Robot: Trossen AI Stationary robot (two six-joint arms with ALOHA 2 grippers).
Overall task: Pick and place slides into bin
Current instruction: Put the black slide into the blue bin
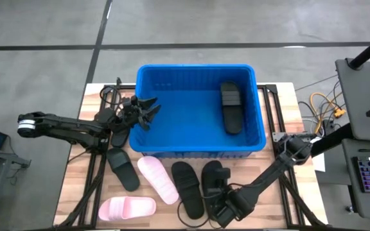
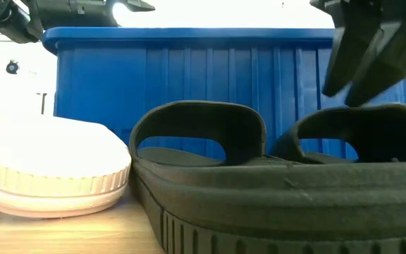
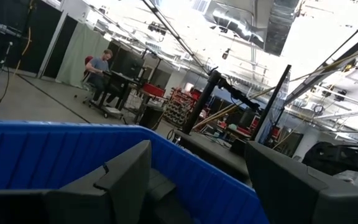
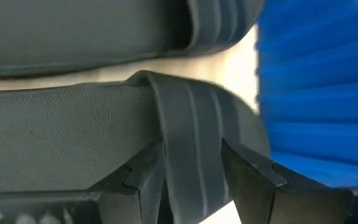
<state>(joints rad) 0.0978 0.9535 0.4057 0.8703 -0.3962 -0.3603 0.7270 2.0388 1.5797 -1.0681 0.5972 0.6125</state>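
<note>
The right gripper (image 1: 218,200) is down at the near edge of the table, its fingers (image 4: 143,168) part open just above the strap of a black slide (image 1: 213,183), as the right wrist view makes plain. That looks a sensible spot for a hold, since the strap arches clear of the sole and leaves room for a finger beneath; the slide still rests on the wood. It sits just in front of the blue bin (image 1: 148,109), so the carry should be short, up and over the near wall. Another black slide (image 1: 187,189) lies just beside it, close enough that it could get nudged on the lift. Over at the bin's left rim, the left gripper (image 1: 148,112) hovers with its fingers spread wide and nothing between them, apparently waiting out of the way. One black slide (image 1: 230,107) already lies inside, against the right wall. On the table remain two pink slides (image 1: 160,180) (image 1: 126,207) and two more black ones (image 1: 123,169).
</note>
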